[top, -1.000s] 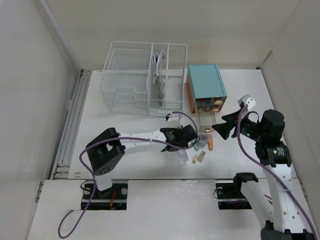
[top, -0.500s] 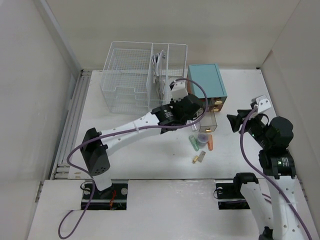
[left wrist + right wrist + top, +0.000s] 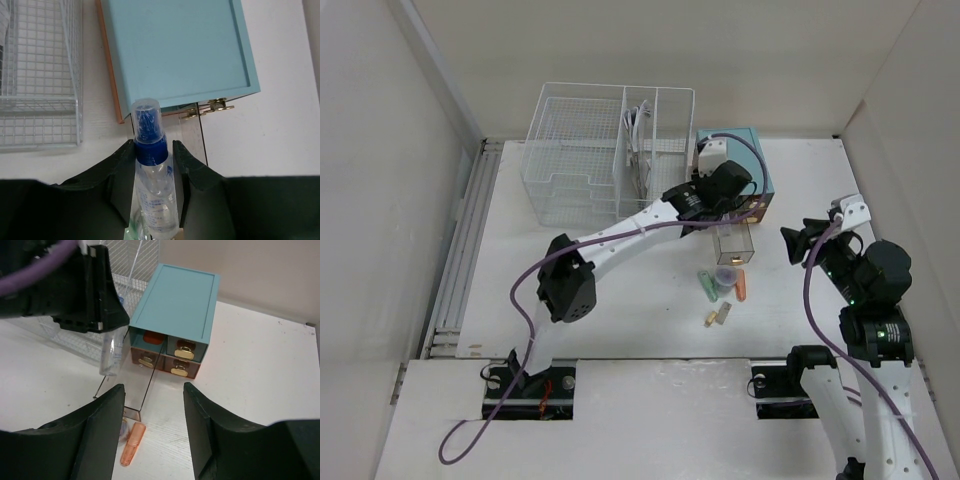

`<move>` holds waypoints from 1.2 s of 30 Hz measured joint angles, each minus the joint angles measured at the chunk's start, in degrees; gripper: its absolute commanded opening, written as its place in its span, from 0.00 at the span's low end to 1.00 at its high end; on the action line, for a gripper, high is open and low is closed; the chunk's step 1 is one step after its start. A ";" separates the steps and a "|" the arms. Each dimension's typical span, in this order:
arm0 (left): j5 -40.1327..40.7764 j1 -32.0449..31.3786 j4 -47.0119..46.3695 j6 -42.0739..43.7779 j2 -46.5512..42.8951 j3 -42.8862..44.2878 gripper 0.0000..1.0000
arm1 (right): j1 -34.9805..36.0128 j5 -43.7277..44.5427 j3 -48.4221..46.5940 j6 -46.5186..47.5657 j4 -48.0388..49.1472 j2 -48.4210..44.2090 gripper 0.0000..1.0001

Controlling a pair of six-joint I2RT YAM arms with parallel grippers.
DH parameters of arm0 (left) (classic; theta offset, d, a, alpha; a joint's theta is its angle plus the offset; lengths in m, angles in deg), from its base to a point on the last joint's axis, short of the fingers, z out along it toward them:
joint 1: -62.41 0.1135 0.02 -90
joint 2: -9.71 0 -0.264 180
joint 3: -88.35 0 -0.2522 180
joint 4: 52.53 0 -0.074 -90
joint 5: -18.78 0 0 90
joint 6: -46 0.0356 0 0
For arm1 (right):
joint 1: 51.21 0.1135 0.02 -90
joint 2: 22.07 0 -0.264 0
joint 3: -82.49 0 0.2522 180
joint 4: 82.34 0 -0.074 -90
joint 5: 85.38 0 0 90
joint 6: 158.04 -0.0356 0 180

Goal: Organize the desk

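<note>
Bottle (image 3: 151,175) brought up to the blue box (image 3: 175,50).
The left end effector (image 3: 154,152) gripped it, now far from the loose items (image 3: 720,288); the right end effector (image 3: 154,390) hung released, empty.

We get bright, even, diffuse light from overhead in all three views. The desk (image 3: 650,330) runs near white, with only faint soft shadows under the arms and no hard glare. Top view is sharp. The spray bottle (image 3: 151,170) softens nearest the lens. The right gripper (image 3: 154,386) reads as flat black with little detail.
</note>
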 measured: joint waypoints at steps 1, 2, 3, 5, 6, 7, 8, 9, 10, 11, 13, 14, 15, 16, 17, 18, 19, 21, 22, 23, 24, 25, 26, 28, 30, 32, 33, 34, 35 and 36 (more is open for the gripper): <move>-0.44 0.22 0.00 0.66 1.16 0.79 0.00 | 0.00 0.11 0.00 0.00 0.00 0.00 0.56; -0.96 0.37 -0.02 1.20 2.14 1.40 0.00 | 0.00 0.17 0.00 0.00 0.00 0.00 0.56; -1.60 0.55 -0.02 1.66 3.13 1.95 0.00 | 0.00 0.22 0.00 0.00 0.00 0.00 0.56; -2.73 0.87 -0.13 2.51 4.48 2.67 0.00 | 0.00 0.35 0.00 0.00 0.00 0.00 0.56; -3.28 0.94 -0.11 2.95 4.90 2.86 0.00 | 0.00 0.37 0.00 0.00 0.00 0.02 0.56; -3.72 0.96 -0.13 3.26 5.27 3.08 0.00 | 0.00 0.39 0.00 0.00 0.00 0.09 0.56; -4.20 1.05 -0.20 3.63 5.51 3.28 0.00 | 0.00 0.39 0.00 0.00 0.00 0.17 0.56; -4.72 1.11 -0.33 4.00 5.55 3.32 0.00 | 0.00 0.39 0.00 0.00 0.02 0.28 0.56; -5.20 1.22 -0.33 4.35 5.55 3.34 0.03 | 0.00 0.42 0.00 0.00 0.00 0.35 0.56; -5.60 1.27 -0.42 4.68 5.55 3.41 0.09 | 0.00 0.42 0.00 0.00 0.00 0.48 0.56; -6.25 1.29 -0.63 5.18 5.55 3.74 0.22 | 0.00 0.42 0.00 0.00 0.02 0.72 0.56; -6.38 1.29 -0.76 5.46 5.55 3.78 0.26 | 0.00 0.42 0.00 0.00 0.00 0.83 0.56; -6.54 1.29 -0.90 5.64 5.55 3.89 0.34 | 0.00 0.42 0.00 0.00 0.00 0.98 0.56; -6.71 1.29 -0.96 5.90 5.55 3.98 0.47 | 0.00 0.42 0.00 0.00 0.02 1.11 0.56; -6.88 1.29 -1.09 6.25 5.55 3.98 0.49 | 0.00 0.44 0.00 0.00 0.00 1.29 0.56; -6.97 1.29 -1.38 6.40 5.55 4.04 0.52 | 0.00 0.44 0.00 0.00 0.02 1.42 0.56; -7.02 1.29 -1.75 6.58 5.55 4.11 0.57 | 0.00 0.44 0.00 0.00 0.00 1.49 0.56; -6.99 1.29 -2.27 6.97 5.55 4.20 0.64 | 0.00 0.44 0.00 0.00 0.00 1.53 0.56; -7.04 1.31 -2.49 7.04 5.55 4.22 0.64 | 0.00 0.44 0.00 0.00 0.00 1.51 0.56; -7.04 1.31 -2.60 7.10 5.55 4.28 0.64 | 0.00 0.44 0.00 0.00 0.02 1.51 0.56; -7.08 1.36 -2.60 7.17 5.55 4.39 0.61 | 0.00 0.44 0.00 0.00 0.00 1.51 0.56; -7.04 1.38 -2.62 7.21 5.53 4.44 0.58 | 0.00 0.44 0.00 0.00 0.00 1.51 0.56; -7.02 1.42 -2.64 7.23 5.53 4.52 0.54 | 0.00 0.55 0.00 0.00 0.00 1.51 0.56; -6.78 1.53 -2.64 7.32 5.42 4.61 0.40 | 0.00 0.90 0.00 0.00 0.00 1.51 0.56; -5.84 1.57 -2.95 7.54 4.79 4.15 0.22 | 0.00 1.40 0.00 0.00 0.00 1.51 0.50; -4.42 1.40 -3.15 7.69 2.62 1.99 0.05 | 0.00 2.01 0.00 0.00 0.00 1.51 0.41; -3.45 1.22 -3.08 7.98 1.03 0.52 0.00 | 0.00 2.67 0.00 -0.15 0.00 1.55 0.28; -2.54 0.90 -3.48 8.07 -0.94 -1.40 0.00 | 0.00 3.34 0.00 -0.26 0.07 1.64 0.22; -1.75 0.39 -3.93 8.09 -3.50 -3.87 0.00 | 0.00 4.07 0.00 -0.46 0.13 1.77 0.16; -1.25 -0.15 -4.24 8.13 -5.97 -6.32 0.00 | 0.00 4.96 0.00 -0.70 0.15 1.99 0.07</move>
